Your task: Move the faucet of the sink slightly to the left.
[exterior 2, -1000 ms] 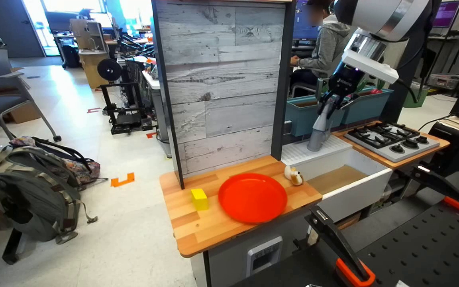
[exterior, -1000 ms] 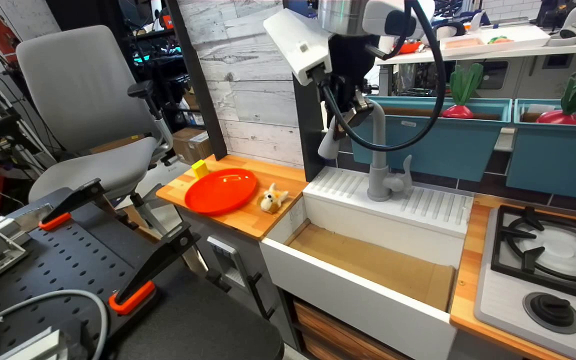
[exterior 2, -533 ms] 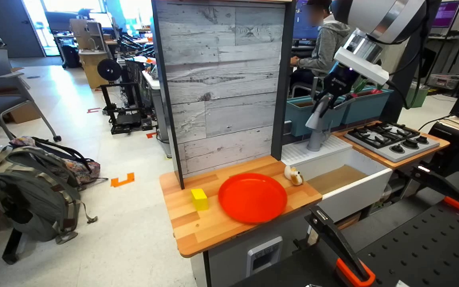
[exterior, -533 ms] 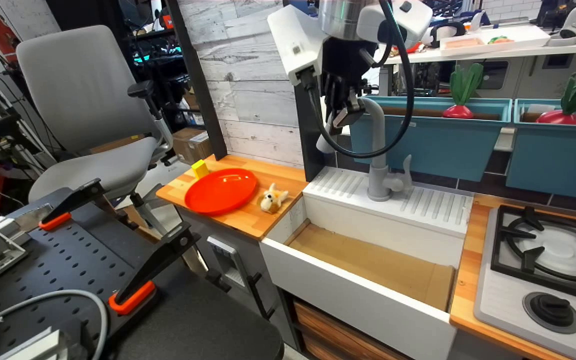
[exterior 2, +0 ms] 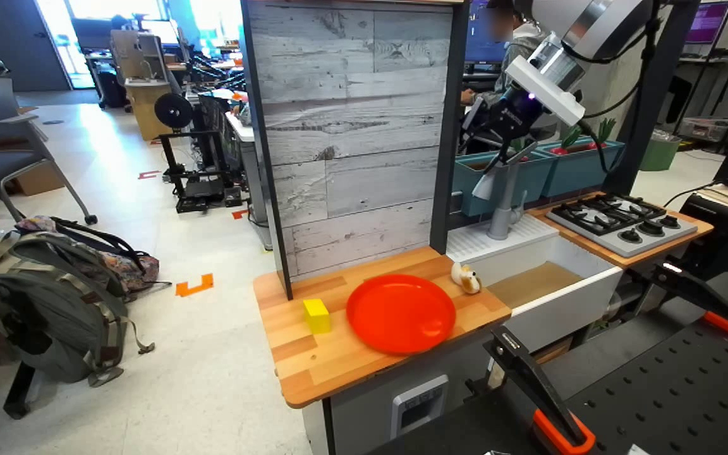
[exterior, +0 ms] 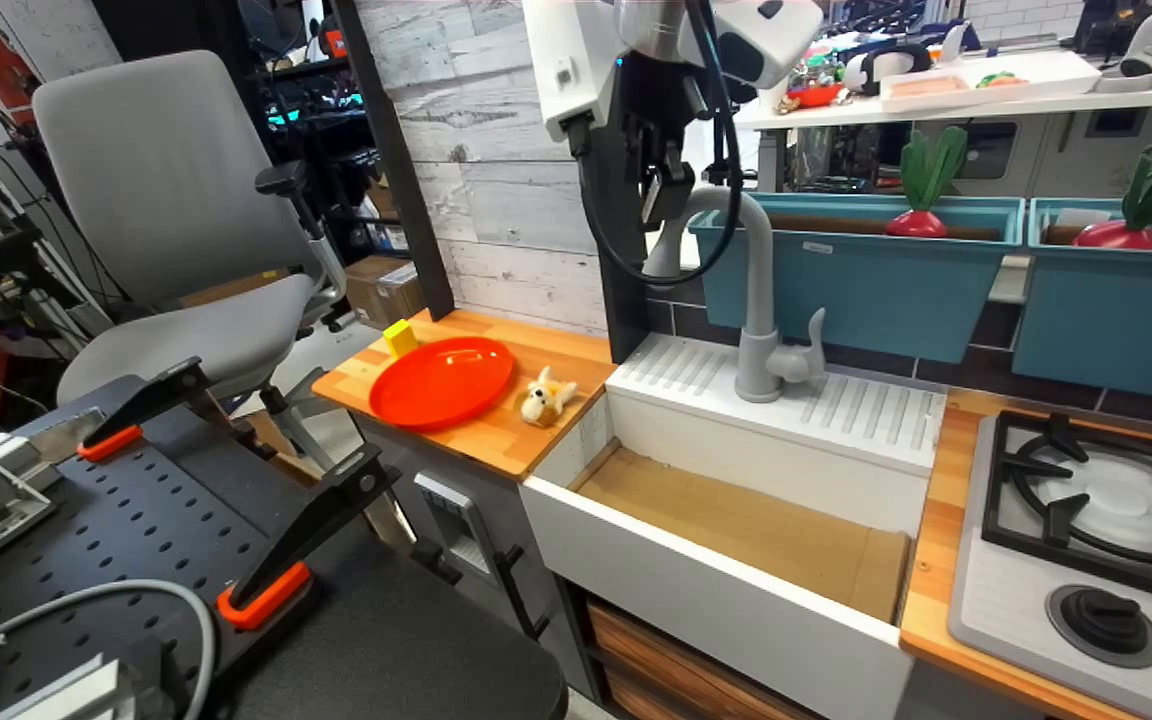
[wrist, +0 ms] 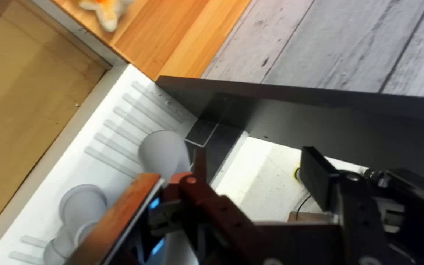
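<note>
The grey faucet (exterior: 758, 270) stands on the ribbed white drainboard of the sink (exterior: 706, 600); both also show in an exterior view, the faucet (exterior 2: 503, 202) and the sink (exterior 2: 576, 300). My gripper (exterior: 664, 200) is at the spout's bend, above its flared end. In the wrist view my gripper (wrist: 254, 162) is open with nothing between its fingers. The faucet's flared spout end (wrist: 162, 149) lies beside the left finger, outside the jaws. The finger hides the rest of the spout. Whether it touches the spout is not clear.
A dark upright panel edge (exterior: 626, 270) stands left of the spout. Blue planters (exterior: 866, 280) hang behind the faucet. A red plate (exterior: 444, 382), a small plush toy (exterior: 542, 398) and a yellow block (exterior: 400, 338) lie on the wooden counter. A stovetop (exterior: 1106, 540) is at the right.
My gripper has moved left in both exterior views. The faucet's spout has swung with it, its flared end shifting left in an exterior view; the base stays in place.
</note>
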